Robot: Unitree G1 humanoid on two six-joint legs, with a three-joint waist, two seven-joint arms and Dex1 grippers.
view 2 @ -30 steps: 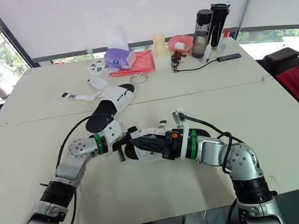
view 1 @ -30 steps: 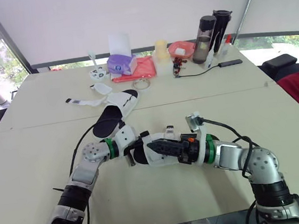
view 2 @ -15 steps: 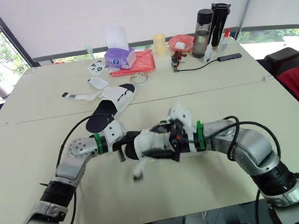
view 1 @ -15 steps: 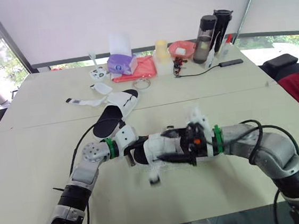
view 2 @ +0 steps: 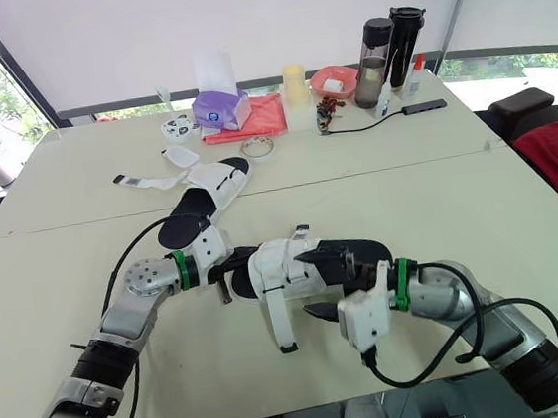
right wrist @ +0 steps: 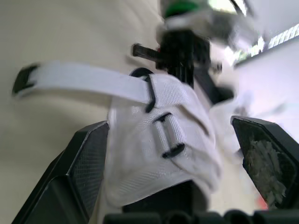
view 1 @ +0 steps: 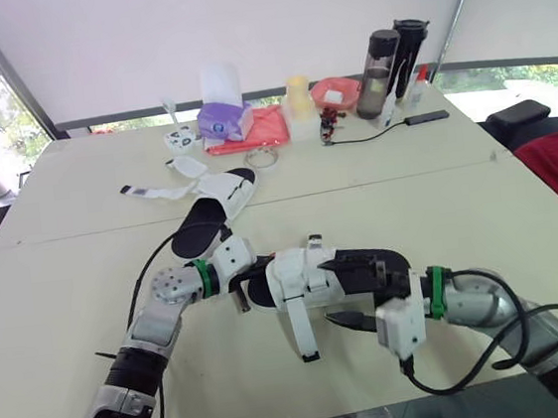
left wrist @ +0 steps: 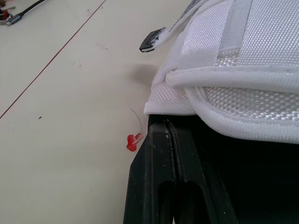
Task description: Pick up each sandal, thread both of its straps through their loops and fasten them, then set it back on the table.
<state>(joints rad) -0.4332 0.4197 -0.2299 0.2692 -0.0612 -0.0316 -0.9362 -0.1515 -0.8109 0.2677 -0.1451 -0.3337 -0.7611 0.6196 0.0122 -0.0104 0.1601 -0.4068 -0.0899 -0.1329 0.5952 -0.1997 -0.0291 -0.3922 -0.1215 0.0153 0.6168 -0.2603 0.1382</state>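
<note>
Near sandal sits mid-table, close in front of me, tipped so its white upper faces me. Left gripper is at its left end, clamped on the edge of the black sole; the left wrist view has the white upper right above the black fingers.

Right gripper is spread wide, just beside the upper on its right side, holding nothing. In the right wrist view I see the upper in the gap between both pads, apart from them.

Long strap runs through a black loop and trails loose, black-tipped end lying on the table on my side.

Far sandal lies flat farther back, straps splayed open to my left.
</note>
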